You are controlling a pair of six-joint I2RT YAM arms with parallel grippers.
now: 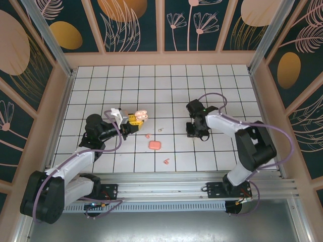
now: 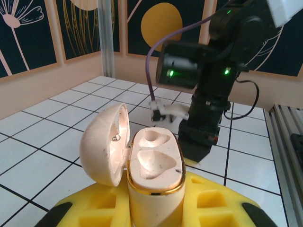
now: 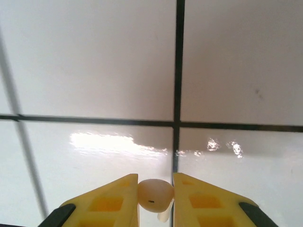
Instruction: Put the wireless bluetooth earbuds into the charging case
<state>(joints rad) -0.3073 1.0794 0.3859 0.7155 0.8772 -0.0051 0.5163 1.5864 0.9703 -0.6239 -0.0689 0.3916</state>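
Right pincer point(image 3: 155, 187) is clamping the cream earbud point(image 3: 152, 195) by its rounded body, low over the table point(image 3: 94, 71). Left pincer point(image 2: 154, 215) is clamping the open charging case point(image 2: 154, 165), wells empty. Bud's looking tiny, light, slick, hard: likely squirting out if squeezed off-centre.

The desk point(image 1: 166, 85) is faced with glossy white tiles that catch bright glare, parted by dark matt grout. The cream charging case point(image 2: 154, 165) is smooth plastic with a soft sheen and a shiny gold-toned band at its rim. The cream earbud point(image 3: 155, 193) looks smooth and faintly glossy. The left gripper point(image 2: 154, 210) and right gripper point(image 3: 155, 201) have matt yellow plastic fingers. A pale metal rail point(image 1: 166, 182) lines the near edge.
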